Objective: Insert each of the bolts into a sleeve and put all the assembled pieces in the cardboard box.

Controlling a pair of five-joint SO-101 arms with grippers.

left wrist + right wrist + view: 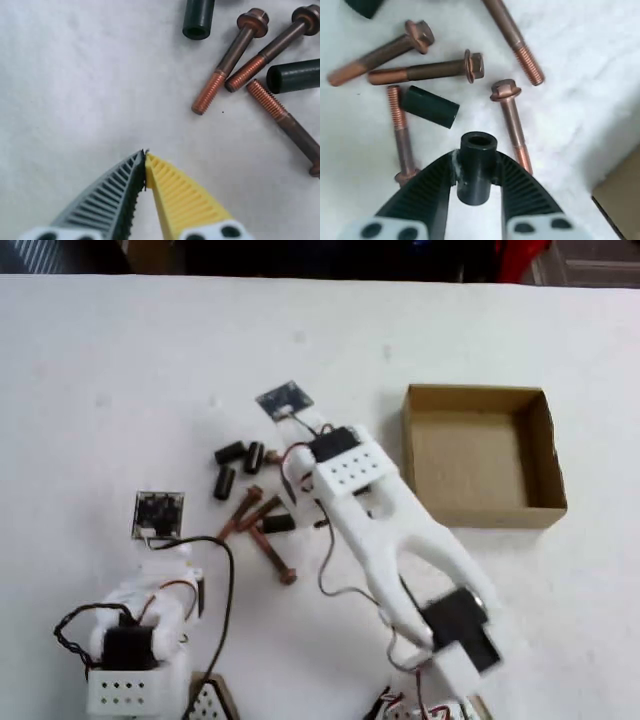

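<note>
From my station, the left arm [140,620] sits folded back at the near corner of the white desk [100,360]. Its jaws, one grey and one yellow, are clenched tip to tip with nothing between them, and they hang above bare desk just short of the pile. Past those tips the left wrist view gives me three copper bolts [230,60] fanned out on the surface. One black sleeve [199,17] lies beyond them and another [295,75] lies between two of the shanks. The right arm [400,540] stretches out over the pile, and its black jaws are grasping a black sleeve [478,150]. That sleeve stands upright with its open bore facing the camera, above the desk. Beneath it, the right wrist view shows five bolts scattered flat; the nearest one [512,125] lies just beside the held sleeve with its flanged head pointing away. A loose sleeve [430,106] lies on its side, touching the threaded end of another bolt [400,135]. In the high view, three more sleeves [230,452] are grouped at the far edge of the pile. The cardboard box [475,392] stands open-topped on the desk beside the right arm, apart from the bolts.
</note>
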